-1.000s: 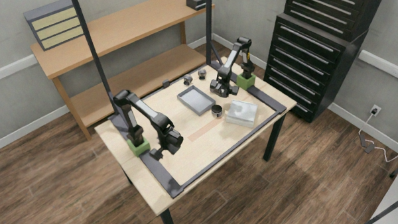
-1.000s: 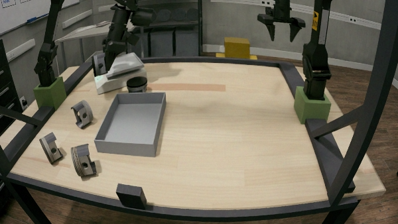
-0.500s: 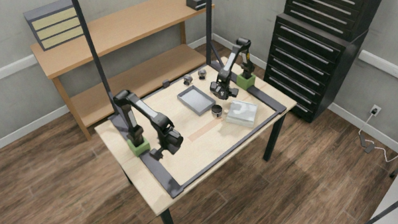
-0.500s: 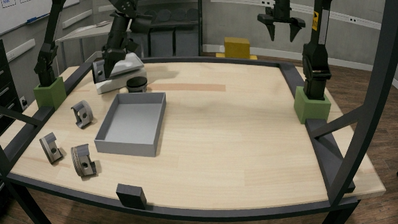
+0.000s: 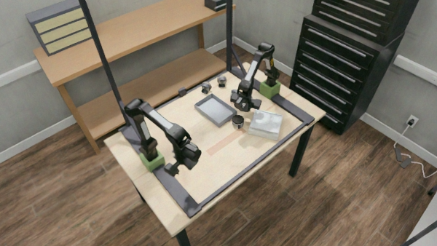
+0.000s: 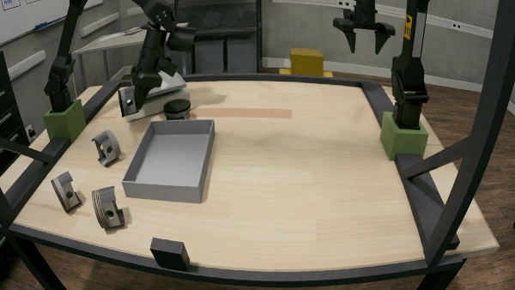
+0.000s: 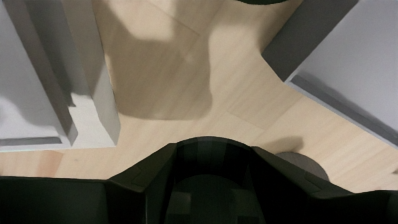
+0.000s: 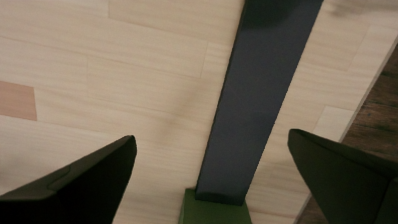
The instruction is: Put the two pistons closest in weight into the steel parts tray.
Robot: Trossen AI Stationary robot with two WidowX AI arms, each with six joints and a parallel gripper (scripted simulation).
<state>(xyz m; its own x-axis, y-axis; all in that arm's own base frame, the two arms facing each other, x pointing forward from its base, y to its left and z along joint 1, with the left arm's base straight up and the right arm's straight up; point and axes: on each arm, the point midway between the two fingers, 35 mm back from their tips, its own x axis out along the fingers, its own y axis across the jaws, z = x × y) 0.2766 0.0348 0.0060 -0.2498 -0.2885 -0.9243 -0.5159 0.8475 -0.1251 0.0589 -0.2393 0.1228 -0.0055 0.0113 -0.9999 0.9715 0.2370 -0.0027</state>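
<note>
Wooden table [image 5: 218,167] [image 6: 300,180] [image 7: 165,75] [image 8: 135,65]: tray [image 5: 220,123] [image 6: 163,192] [image 7: 345,107], pistons [image 5: 238,121] [image 6: 108,208], scale [image 5: 265,125] [image 6: 165,99] [image 7: 95,117].

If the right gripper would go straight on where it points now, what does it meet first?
Probably the table top or the dark rail; depth leaves unclear which.

The matt grey metal-looking tray [image 5: 223,122] [image 6: 163,191] [image 7: 340,107] [image 8: 0,0] sits on pale smooth wood.Matt grey, smooth metal-looking tray [image 5: 223,122] [image 6: 163,191] [image 7: 340,107]; pale, smooth, grained wood tabletop [image 5: 197,182] [image 6: 275,172] [image 7: 220,130] [image 8: 140,60].
</note>
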